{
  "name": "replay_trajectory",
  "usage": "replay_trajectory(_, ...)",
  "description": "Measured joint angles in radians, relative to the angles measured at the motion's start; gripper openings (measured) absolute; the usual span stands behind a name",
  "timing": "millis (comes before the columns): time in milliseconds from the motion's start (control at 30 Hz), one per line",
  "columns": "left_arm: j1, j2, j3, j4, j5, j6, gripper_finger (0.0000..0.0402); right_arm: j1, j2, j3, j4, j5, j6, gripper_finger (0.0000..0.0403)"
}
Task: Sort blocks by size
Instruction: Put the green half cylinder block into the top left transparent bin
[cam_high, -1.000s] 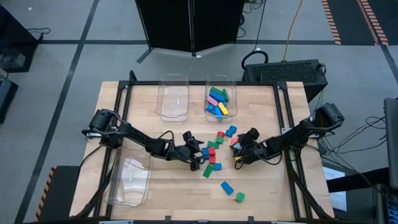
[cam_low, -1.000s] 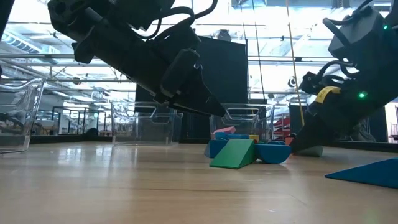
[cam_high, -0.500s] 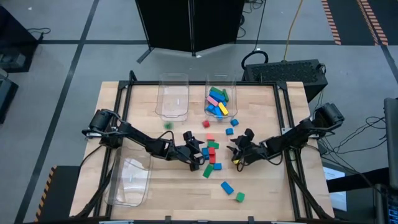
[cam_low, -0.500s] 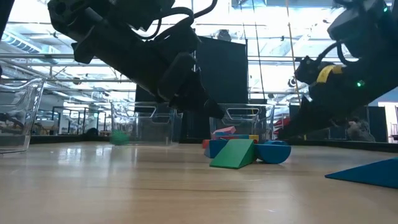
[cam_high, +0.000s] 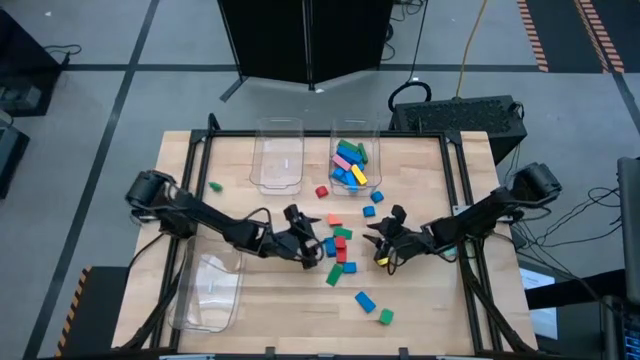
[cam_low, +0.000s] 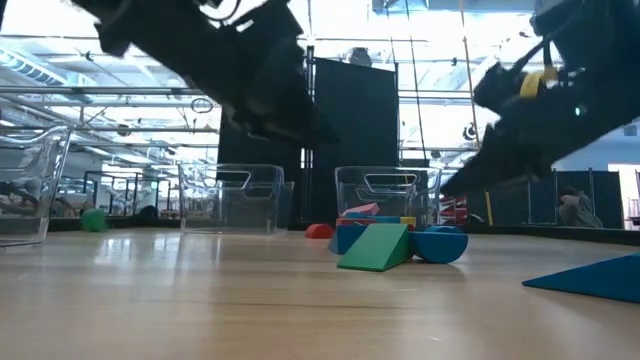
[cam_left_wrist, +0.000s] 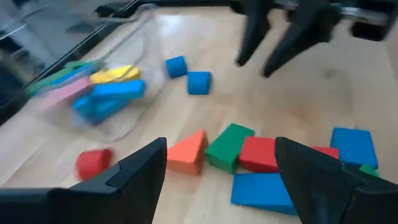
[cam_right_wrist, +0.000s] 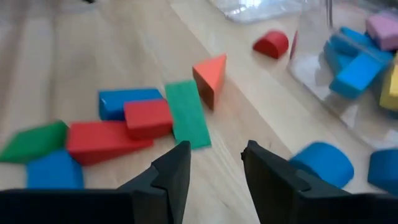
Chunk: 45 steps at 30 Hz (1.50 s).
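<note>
— What do we have nearest the front edge of the light wooden table (cam_high: 420, 300)?

— A small green block (cam_high: 385, 317) and a blue rectangular block (cam_high: 365, 301) lie by themselves, and an empty clear plastic bin (cam_high: 212, 288) sits at the front left. Both are well apart from either claw.

— And in the middle?

— We see the main cluster of red, green and blue blocks (cam_high: 338, 250) between the two grippers. The left gripper (cam_high: 303, 237) hovers just beside its left edge, fingers spread wide with nothing in them (in its wrist view the blocks lie just ahead of the fingertips). The right gripper (cam_high: 385, 235) sits to the cluster's right, fingers apart by a narrow gap and empty; in its wrist view the long green block (cam_right_wrist: 186, 113) and the orange wedge-shaped block (cam_right_wrist: 210, 78) lie just ahead.

— Farther back?

— A red half-round block (cam_high: 321, 192) lies near the back bins, and two small blue blocks (cam_high: 372, 204) sit beyond the right gripper. A green block (cam_high: 214, 186) lies alone at the far left. At the back, one clear bin (cam_high: 278, 160) stands empty; the other clear bin (cam_high: 354, 135) holds blue, pink, yellow and green blocks (cam_high: 349, 164).
</note>
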Motion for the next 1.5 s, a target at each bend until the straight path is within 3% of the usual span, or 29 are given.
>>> replay_trajectory(167, 0.005, -0.13, 0.0, -0.239, -0.091, -0.163, 0.0297, -0.003, -0.086, 0.001, -0.004, -0.048, -0.035, 0.0141)
replay_trajectory(300, 0.005, -0.235, 0.0, -0.481, -0.097, -0.319, 0.0297, -0.003, -0.136, 0.001, -0.046, -0.058, -0.044, 0.0141)
replay_trajectory(533, 0.012, -0.408, 0.0, -0.816, -0.039, -0.569, 0.0297, -0.002, -0.15, 0.001, -0.069, -0.058, -0.044, 0.0141)
replay_trajectory(800, 0.044, -0.512, 0.0, -1.067, -0.011, -0.783, 0.0297, -0.002, -0.149, 0.001, -0.126, -0.06, -0.019, 0.0141)
replay_trajectory(933, 0.135, -0.535, 0.0, -1.23, 0.126, -0.9, 0.0297, -0.002, -0.149, 0.001, -0.131, -0.06, -0.018, 0.0141)
replay_trajectory(1033, 0.208, -0.533, 0.0, -1.358, 0.208, -0.94, 0.0297, -0.002, -0.149, 0.001, -0.131, -0.06, -0.018, 0.0141)
replay_trajectory(1167, 0.29, -0.534, 0.0, -1.473, 0.245, -0.948, 0.0297, -0.001, -0.149, 0.001, -0.131, -0.067, -0.017, 0.0141)
replay_trajectory(1500, 0.481, -0.534, 0.0, -1.541, 0.303, -0.832, 0.0297, 0.0, -0.149, 0.001, -0.191, -0.068, 0.016, 0.0141)
